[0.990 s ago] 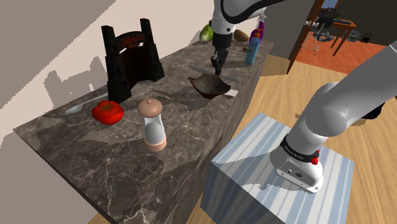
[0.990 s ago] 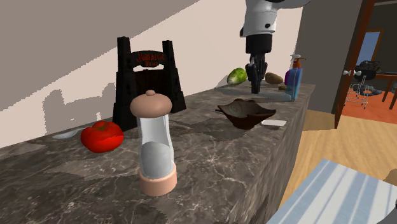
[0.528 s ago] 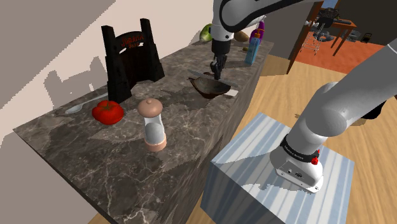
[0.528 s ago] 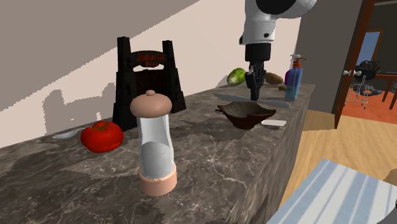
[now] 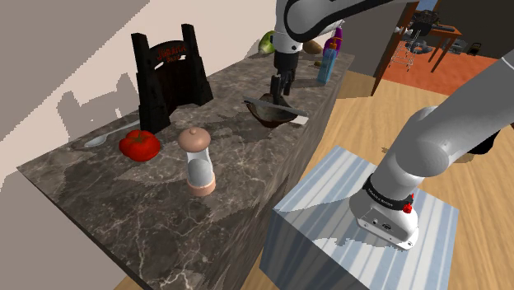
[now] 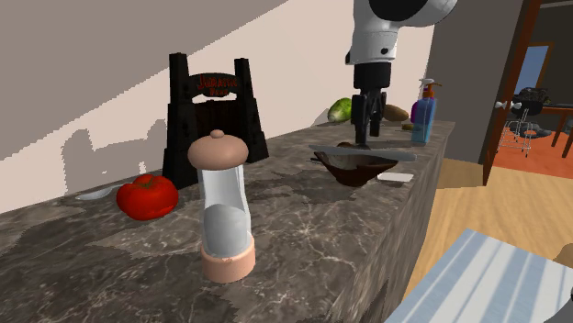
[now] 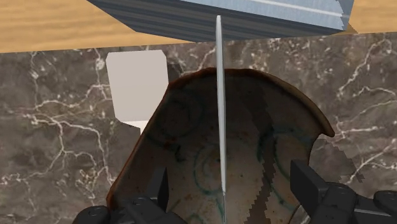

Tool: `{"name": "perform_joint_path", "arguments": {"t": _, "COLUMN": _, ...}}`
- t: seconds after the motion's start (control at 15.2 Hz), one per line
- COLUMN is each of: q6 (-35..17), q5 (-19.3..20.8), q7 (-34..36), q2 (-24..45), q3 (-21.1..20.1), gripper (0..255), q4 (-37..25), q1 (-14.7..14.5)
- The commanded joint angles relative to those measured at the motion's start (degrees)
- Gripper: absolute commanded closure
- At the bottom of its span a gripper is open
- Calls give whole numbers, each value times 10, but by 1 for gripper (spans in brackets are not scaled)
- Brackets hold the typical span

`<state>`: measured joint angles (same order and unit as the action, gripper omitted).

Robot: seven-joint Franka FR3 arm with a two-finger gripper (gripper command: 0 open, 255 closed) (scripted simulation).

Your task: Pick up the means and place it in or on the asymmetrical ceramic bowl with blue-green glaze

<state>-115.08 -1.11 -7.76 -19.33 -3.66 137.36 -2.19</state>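
Jaws apart over brown bowl (image 7: 184,146) on marble worktop (image 7: 57,127); thin grey knife (image 7: 219,95) lies across bowl, between jaws, ungripped.

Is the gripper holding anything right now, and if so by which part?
Nothing. The gripper is open, its fingers either side of the thin grey knife without touching it; it lies across the bowl.

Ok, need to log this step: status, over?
Pincer open, above bowl. Thin grey blade lies across bowl, pincer not touching it. Nothing in the way.
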Motion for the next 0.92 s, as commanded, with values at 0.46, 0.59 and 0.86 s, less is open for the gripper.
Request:
{"name": "perform_joint_path", "arguments": {"t": 0.46, "q6": 76, "q5": 0, "q7": 0, "q2": -15, "q3": 1, "gripper": 0, "q4": -61, "q1": 0}}
{"name": "perform_joint_path", "arguments": {"t": 0.59, "q6": 76, "q5": 0, "q7": 0, "q2": -15, "q3": 1, "gripper": 0, "q4": -61, "q1": 0}}
{"name": "perform_joint_path", "arguments": {"t": 0.86, "q6": 76, "q5": 0, "q7": 0, "q2": -15, "q3": 1, "gripper": 0, "q4": -61, "q1": 0}}
